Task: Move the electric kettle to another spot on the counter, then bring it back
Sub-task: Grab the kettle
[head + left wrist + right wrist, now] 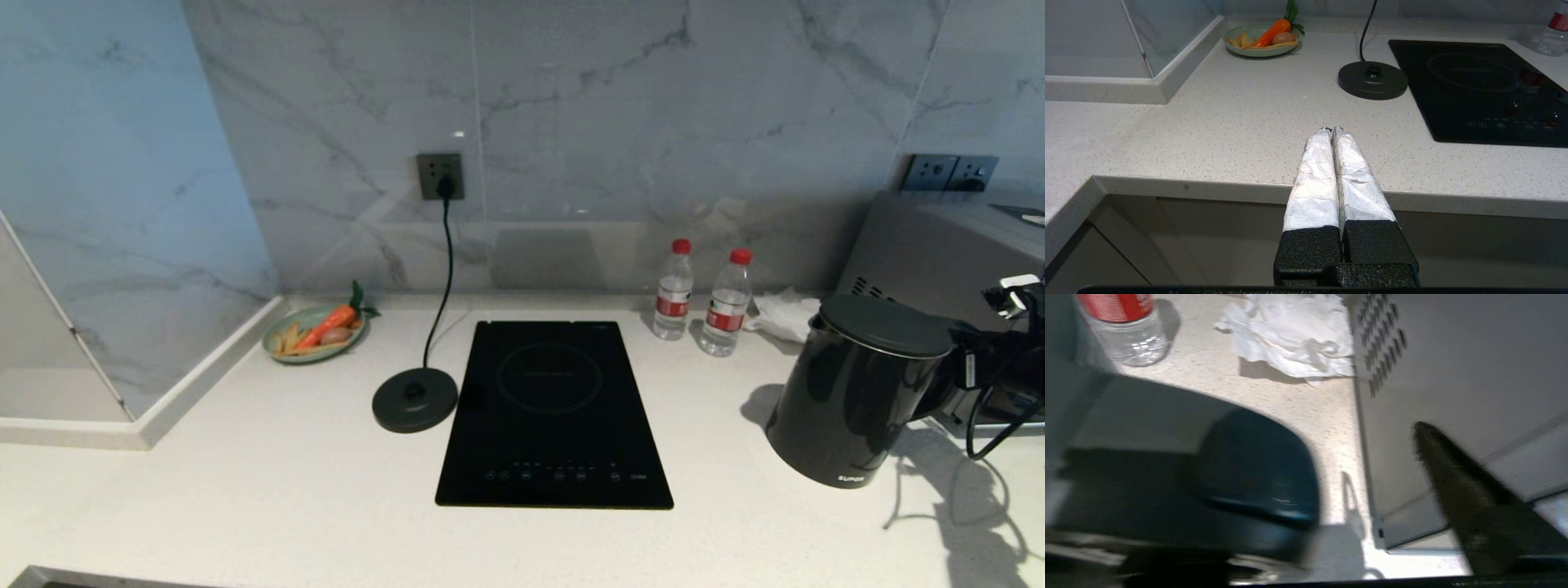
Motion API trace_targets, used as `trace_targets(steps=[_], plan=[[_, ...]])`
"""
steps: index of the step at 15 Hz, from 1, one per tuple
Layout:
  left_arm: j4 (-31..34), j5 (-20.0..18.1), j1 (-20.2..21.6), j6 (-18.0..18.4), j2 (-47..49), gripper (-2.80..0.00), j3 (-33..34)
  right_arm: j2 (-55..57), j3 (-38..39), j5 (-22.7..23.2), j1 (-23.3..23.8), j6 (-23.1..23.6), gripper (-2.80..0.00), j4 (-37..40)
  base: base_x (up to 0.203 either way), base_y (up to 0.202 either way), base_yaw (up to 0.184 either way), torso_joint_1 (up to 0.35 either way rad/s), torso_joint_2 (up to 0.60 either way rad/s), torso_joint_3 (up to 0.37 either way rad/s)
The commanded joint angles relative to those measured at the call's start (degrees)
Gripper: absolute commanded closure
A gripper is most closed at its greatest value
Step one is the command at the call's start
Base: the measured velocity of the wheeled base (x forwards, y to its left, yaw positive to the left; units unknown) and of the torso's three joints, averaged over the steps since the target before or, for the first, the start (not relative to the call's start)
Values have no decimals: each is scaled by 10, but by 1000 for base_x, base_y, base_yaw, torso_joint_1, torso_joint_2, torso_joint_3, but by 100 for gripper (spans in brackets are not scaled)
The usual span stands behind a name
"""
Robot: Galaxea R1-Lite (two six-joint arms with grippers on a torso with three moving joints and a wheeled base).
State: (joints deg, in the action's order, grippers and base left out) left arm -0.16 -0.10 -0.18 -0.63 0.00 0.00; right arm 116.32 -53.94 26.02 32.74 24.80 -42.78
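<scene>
kettle: electric kettle (857,390) upright on the counter (245,457) at the right of the head frame, off its base disc (415,398), which sits left of the cooktop (555,412).
right gripper: right gripper (963,367) at the kettle's handle side, right edge of the frame; grip state cannot be told.
left gripper: left gripper (1332,131) with foil-wrapped fingers (1314,179) pressed together, over the counter's front edge.
background: two water bottles (700,296), crumpled tissue (1294,335), plate of vegetables (314,331).

Left gripper (1332,130) jaws closed; right gripper (959,367) at far right
</scene>
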Motion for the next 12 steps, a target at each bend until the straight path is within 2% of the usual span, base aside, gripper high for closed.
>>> trace_targets(steps=[1,5,12], plan=[[0,0,0,-1,0,0,2,0,1,2,-5,2,0,-3,0,0,0,0,0,0],[0,0,0,0,0,0,2,0,3,1,-14,2,0,-4,0,0,0,0,0,0],[0,0,0,0,0,0,2,-3,52,1,-29,1,0,-73,0,0,0,0,0,0]])
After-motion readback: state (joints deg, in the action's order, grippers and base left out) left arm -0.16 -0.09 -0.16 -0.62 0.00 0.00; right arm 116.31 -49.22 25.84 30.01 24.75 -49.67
